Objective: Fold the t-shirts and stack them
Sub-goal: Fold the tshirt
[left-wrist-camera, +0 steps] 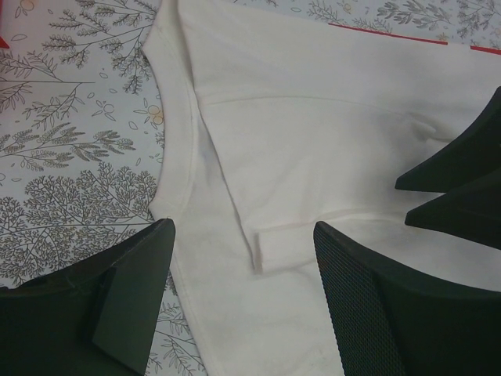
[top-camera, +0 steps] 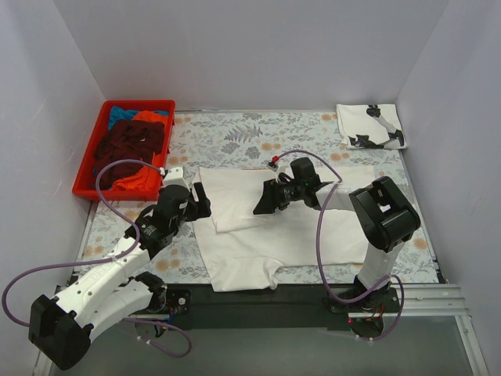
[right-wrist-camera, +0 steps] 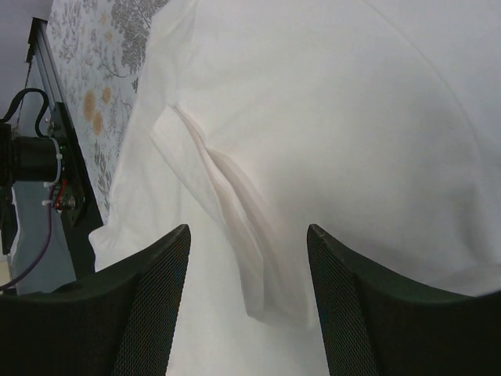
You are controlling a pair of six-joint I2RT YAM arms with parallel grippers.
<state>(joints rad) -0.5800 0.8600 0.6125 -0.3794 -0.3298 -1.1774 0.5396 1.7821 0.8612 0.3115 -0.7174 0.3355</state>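
- Left wrist view: the left gripper [left-wrist-camera: 243, 235] has its fingers [left-wrist-camera: 129, 298] wide apart with nothing between them. They are over the left edge of the white tee [left-wrist-camera: 313, 117], astride a small folded sleeve end. I cannot tell whether the tips touch the cloth.
- Right wrist view: the right gripper [right-wrist-camera: 248, 235] is also well open and grips nothing. Its fingers [right-wrist-camera: 149, 305] straddle a raised crease in the tee, and contact cannot be made out.
- Top view: the tee lies spread on the floral mat [top-camera: 250, 137] in front of both arms, with its left part folded inward into a flap.
- The left gripper is at the tee's left edge beside that flap. The right gripper is over the tee's middle, at the flap's right side, so the two face each other across it.
- A folded tee [top-camera: 370, 125], white with black print, lies well beyond the white tee's right end, at the far right corner of the mat.
- The red crate [top-camera: 86, 168] stands off the white tee's far left. It holds a loose heap of maroon [top-camera: 129, 141], orange [top-camera: 141, 178] and blue [top-camera: 121, 115] tees.
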